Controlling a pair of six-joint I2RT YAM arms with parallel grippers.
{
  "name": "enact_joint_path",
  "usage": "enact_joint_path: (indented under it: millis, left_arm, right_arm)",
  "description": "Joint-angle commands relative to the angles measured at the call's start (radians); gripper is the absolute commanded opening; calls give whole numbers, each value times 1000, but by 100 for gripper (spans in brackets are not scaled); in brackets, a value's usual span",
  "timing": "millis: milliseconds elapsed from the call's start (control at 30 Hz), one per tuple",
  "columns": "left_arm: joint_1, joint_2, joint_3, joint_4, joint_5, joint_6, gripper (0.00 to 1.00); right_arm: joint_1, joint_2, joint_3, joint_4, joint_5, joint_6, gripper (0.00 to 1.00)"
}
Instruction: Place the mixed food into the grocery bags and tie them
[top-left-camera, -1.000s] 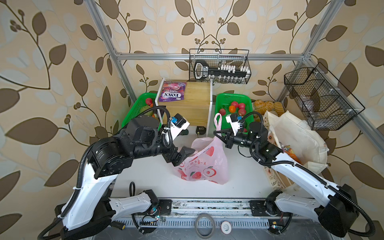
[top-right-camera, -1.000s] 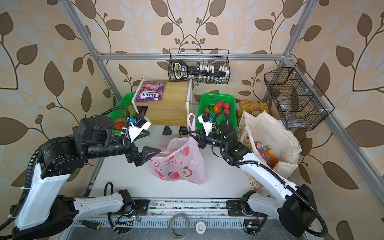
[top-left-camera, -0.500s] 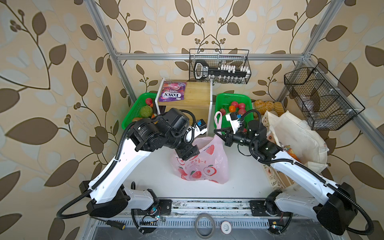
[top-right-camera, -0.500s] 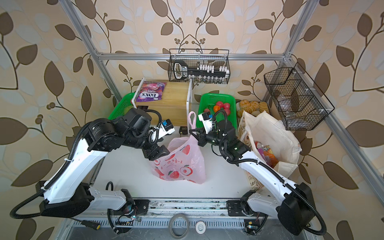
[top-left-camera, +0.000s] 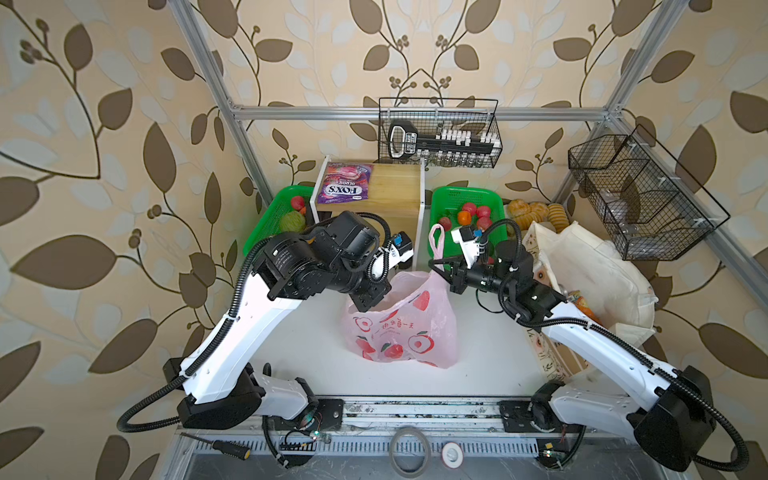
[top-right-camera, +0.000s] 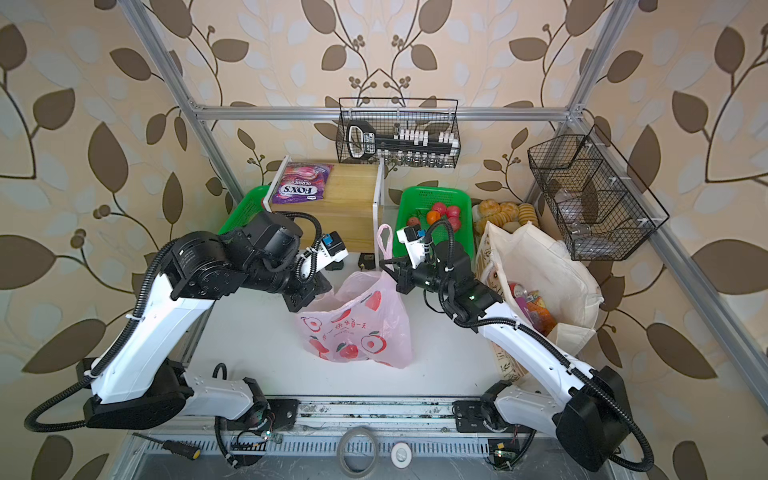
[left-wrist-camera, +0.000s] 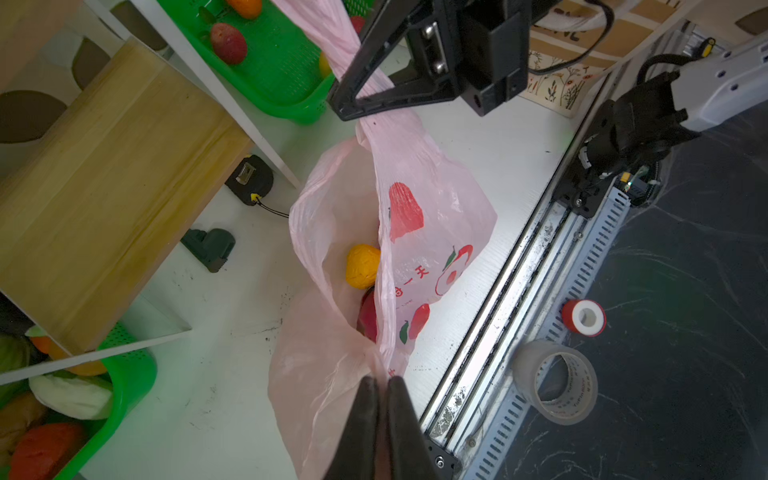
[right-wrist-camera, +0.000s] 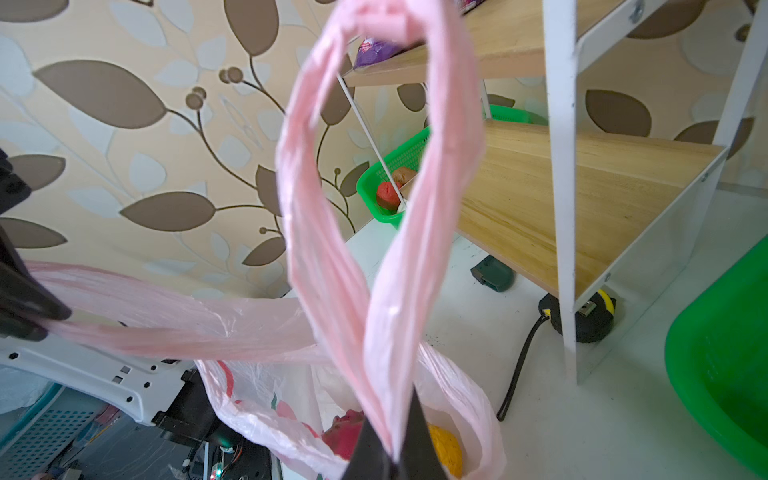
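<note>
The pink plastic grocery bag (top-left-camera: 401, 328) with red fruit prints stands mid-table. A yellow fruit (left-wrist-camera: 362, 266) and a pink dragon fruit (right-wrist-camera: 345, 432) lie inside it. My left gripper (left-wrist-camera: 382, 380) is shut on the plastic at the left side of the bag's mouth (top-left-camera: 368, 297). My right gripper (right-wrist-camera: 392, 453) is shut on the bag's right handle, whose loop (top-left-camera: 436, 241) stands up above the jaws. The cream canvas tote (top-left-camera: 590, 274) stands at the right with a red can (top-right-camera: 517, 291) and an orange packet (top-right-camera: 540, 318) showing in its mouth.
Behind the bag stands a wooden shelf (top-left-camera: 395, 195) holding a purple FOX'S packet (top-left-camera: 343, 189), with green baskets (top-left-camera: 461, 197) of fruit on either side. Bread rolls (top-left-camera: 536, 210) lie at the back right. A tape measure (left-wrist-camera: 249, 178) sits under the shelf. Tape rolls (left-wrist-camera: 557, 382) lie by the front rail.
My left arm swung in from the left with the gripper open, reached the bag's left edge and shut on the plastic. The right gripper kept its hold on the handle.
</note>
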Motion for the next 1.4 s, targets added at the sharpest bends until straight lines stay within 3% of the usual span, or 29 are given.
enact_joint_path:
  millis: [0,233,333,433,633,867,1167,1367]
  left_arm:
    - [-7,-24,17,59,-47,-103,10]
    - [-6,-98,-96,403,-1,-346,0]
    - [-6,-139,-169,540,71,-386,0]
    - [-6,-148,-215,599,159,-357,0]
    - [-6,-90,-198,534,229,-230,0]
    - [-8,-29,-173,529,385,-142,0]
    - [-7,22,-133,516,221,-140,0]
    - [-8,24,-139,538,175,-160,0]
  right_arm:
    - [5,-21,30,-9,10,-6,4]
    - [81,-41,35,-53,0,-30,5]
    - [125,-30,83,-147,67,-35,5]
    - [152,2,142,-232,96,-42,6]
    - [184,49,198,-276,94,-59,7]
    - [204,91,257,-321,41,-91,9]
    - [208,52,211,-314,-37,-147,15]
    - [170,33,156,-231,-137,-95,23]
